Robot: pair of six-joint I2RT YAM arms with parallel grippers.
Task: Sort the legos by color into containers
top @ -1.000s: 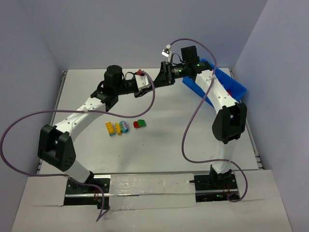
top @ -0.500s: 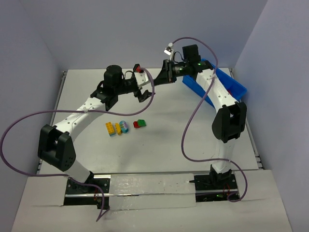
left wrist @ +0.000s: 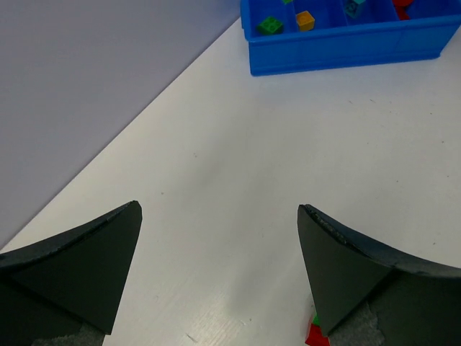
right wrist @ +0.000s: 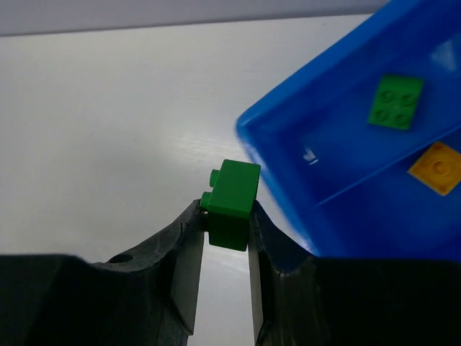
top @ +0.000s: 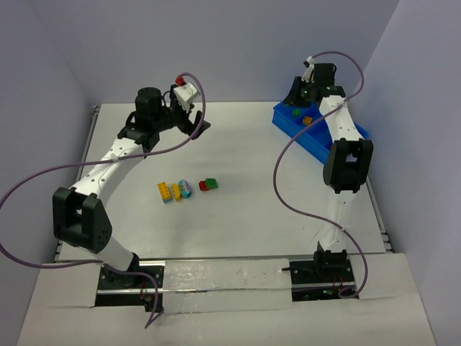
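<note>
In the top view the right gripper [top: 297,99] hangs at the upper right of the frame, over the far left end of the bin [top: 301,134]. Its wrist view shows the fingers [right wrist: 186,249] drawn narrow and pinching a green brick [right wrist: 232,194] by its sides, studs pointing left. The brick sits at frame centre, above bare table [right wrist: 108,108] just beside the bin's corner and not over a compartment. Inside the bin, at the upper right of that view, lie a flat green piece [right wrist: 395,101] and, across a divider, an orange piece [right wrist: 436,168]. The left gripper [top: 196,124] is at the upper left-centre of the top view, well apart from the bin. Its fingers [left wrist: 86,267] are spread wide with nothing between them. On the table near the middle of the top view rests a close row of yellow and orange bricks [top: 170,192] ending in a light blue one [top: 186,188]. Just right of that is a red-green pair [top: 209,184].
</note>
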